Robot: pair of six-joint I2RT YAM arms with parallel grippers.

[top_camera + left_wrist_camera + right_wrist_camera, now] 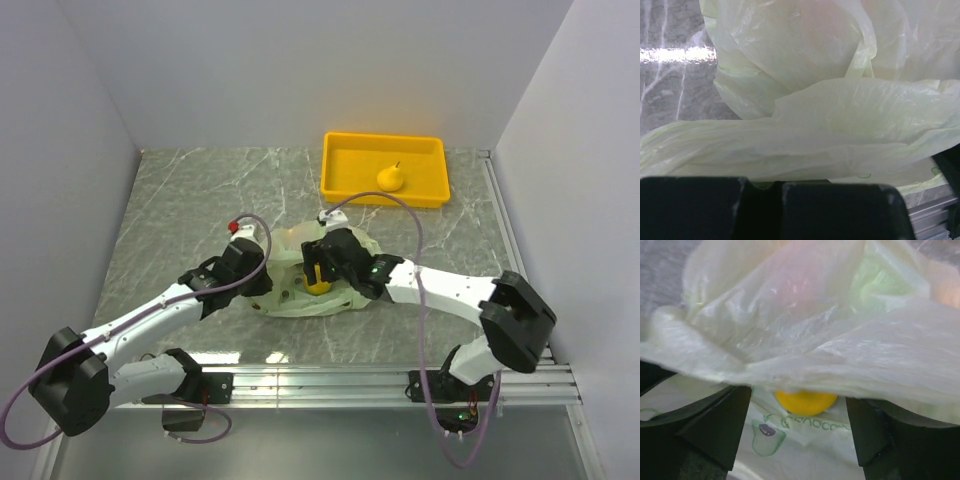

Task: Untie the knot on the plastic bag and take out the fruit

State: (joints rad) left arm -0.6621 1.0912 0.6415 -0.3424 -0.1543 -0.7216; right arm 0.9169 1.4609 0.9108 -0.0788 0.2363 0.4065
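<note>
The pale green plastic bag (pixel 300 298) lies crumpled mid-table between both arms. No knot shows; the handles are hidden. My left gripper (pixel 262 283) is at the bag's left edge; in the left wrist view its fingers (pixel 840 210) stand close together with a fold of bag film (pixel 805 150) pinched at the tips. My right gripper (pixel 318 272) is open inside the bag's mouth, either side of a yellow fruit (pixel 805 401) that lies under the upper film (pixel 865 360). A red fruit (pixel 795 285) and a green fruit (pixel 875 285) show faintly through the film.
A yellow tray (pixel 345 150) stands at the back right and holds a yellow pear (pixel 391 178). Grey walls close in the left, back and right. A metal rail (pixel 330 380) runs along the near edge.
</note>
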